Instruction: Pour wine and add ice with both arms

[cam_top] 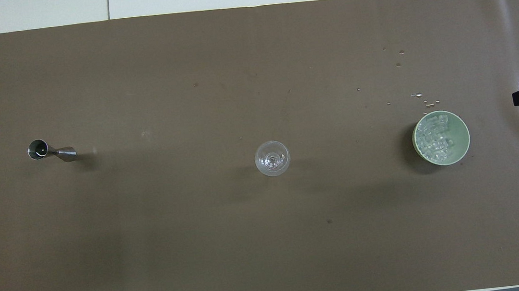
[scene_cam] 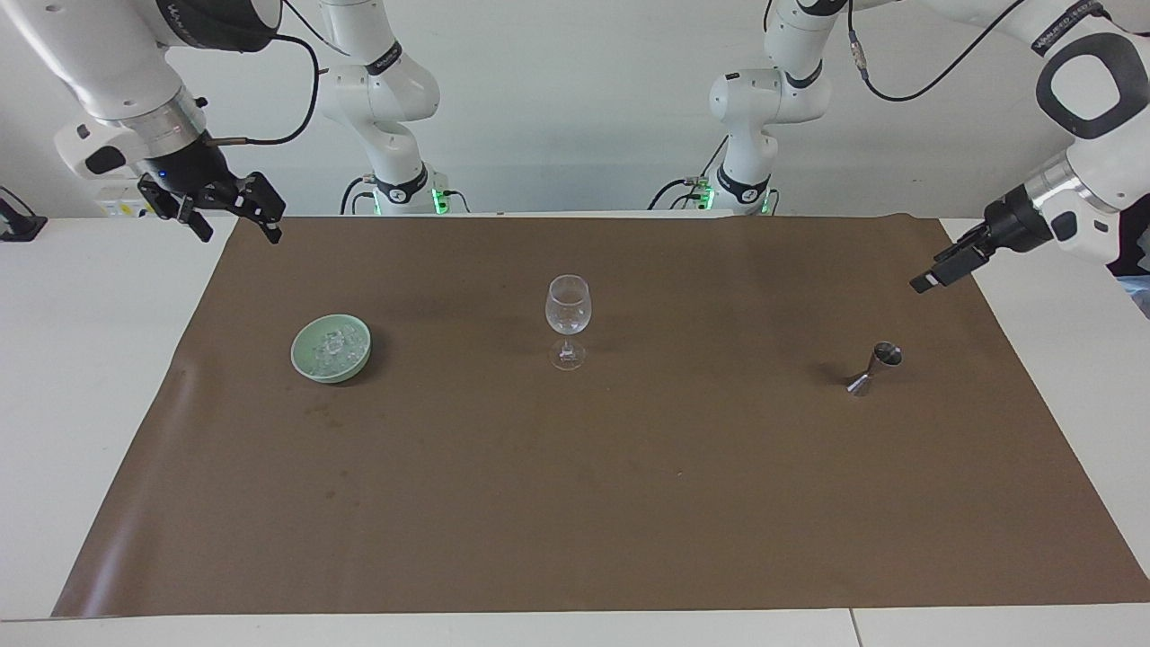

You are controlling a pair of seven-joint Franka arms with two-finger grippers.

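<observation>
- Left claw [scene_cam: 934,271] is up in the air over the edge of the brown mat [scene_cam: 575,503] at the left arm's end of the tabletop [scene_cam: 81,377]. Fingers spread wide apart in the overhead view, nothing between them.
- Jigger [scene_cam: 874,368] stands upright on the mat near the left claw, apart from it, not touched. Its open cup faces up; no liquid can be made out inside.
- Right claw [scene_cam: 232,212] hangs over the mat's edge at the right arm's end, fingers apart, holding nothing.
- Green bowl [scene_cam: 331,348] sits on the mat, the closest thing to the right claw but well clear of it. Ice [scene_cam: 331,345] lies piled inside the bowl as small clear cubes.
- A few wet spots [cam_top: 421,97] on the mat just beside the bowl, on the side farther from the robots.
- Wine glass [scene_cam: 568,321] stands upright at mid-mat, between the two claws and well apart from both; also between bowl and jigger. Cannot tell whether anything is in it.
</observation>
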